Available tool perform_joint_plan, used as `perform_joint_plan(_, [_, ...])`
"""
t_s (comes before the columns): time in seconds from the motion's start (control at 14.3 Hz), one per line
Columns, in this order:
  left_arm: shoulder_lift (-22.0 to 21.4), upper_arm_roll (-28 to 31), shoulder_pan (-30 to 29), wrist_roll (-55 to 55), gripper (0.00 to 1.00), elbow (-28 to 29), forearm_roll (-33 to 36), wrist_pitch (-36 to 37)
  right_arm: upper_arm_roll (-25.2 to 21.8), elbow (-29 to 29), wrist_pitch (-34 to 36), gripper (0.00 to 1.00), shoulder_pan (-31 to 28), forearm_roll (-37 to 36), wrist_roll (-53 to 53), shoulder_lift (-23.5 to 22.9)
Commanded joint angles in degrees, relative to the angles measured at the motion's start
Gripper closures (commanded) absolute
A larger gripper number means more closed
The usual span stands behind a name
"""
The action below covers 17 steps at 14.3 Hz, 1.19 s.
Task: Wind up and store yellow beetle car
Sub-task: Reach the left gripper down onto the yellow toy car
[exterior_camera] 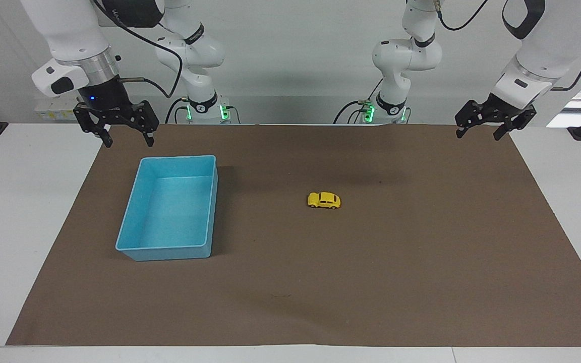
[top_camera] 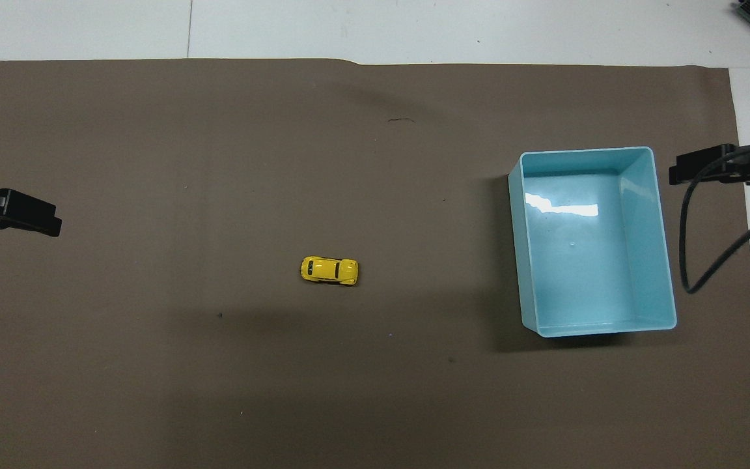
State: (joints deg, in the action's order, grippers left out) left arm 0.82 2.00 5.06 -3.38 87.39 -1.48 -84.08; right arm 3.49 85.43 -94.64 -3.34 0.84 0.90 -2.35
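The yellow beetle car [exterior_camera: 324,200] stands on its wheels on the brown mat, near the middle; it also shows in the overhead view [top_camera: 329,270]. The light blue bin [exterior_camera: 139,244] stands empty toward the right arm's end of the table [top_camera: 666,260]. My right gripper [exterior_camera: 126,141] hangs open in the air above the mat's edge, close to the bin. My left gripper [exterior_camera: 479,134] hangs open over the mat at the left arm's end, well away from the car. Both arms wait. Only the tips of the grippers show in the overhead view.
The brown mat [exterior_camera: 371,282] covers most of the white table [exterior_camera: 18,227]. A black cable [top_camera: 707,260] hangs from the right arm beside the bin.
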Motion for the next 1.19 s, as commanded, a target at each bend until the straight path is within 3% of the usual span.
perform_joint_plan(0.0, [-0.4,-0.3,-0.4,0.2,0.00,-1.0,0.7,1.9,0.2,0.4,0.4,0.00,-0.4,0.6,1.0,0.8])
perform_joint_plan(0.56, [-0.1,-0.7,0.4,-2.1,0.00,-0.8,-0.5,2.6,0.2,0.4,0.4,0.00,-0.4,0.6,1.0,0.8])
perform_joint_plan(0.91, [0.0,-1.9,2.2,-26.3,0.00,-0.8,-0.8,-1.0,0.2,0.4,0.4,0.00,-0.4,0.6,1.0,0.8])
perform_joint_plan(1.12, [0.5,-2.2,3.5,-34.7,0.00,-0.5,-1.0,-2.9,0.2,0.4,0.4,0.00,-0.4,0.6,1.0,0.8])
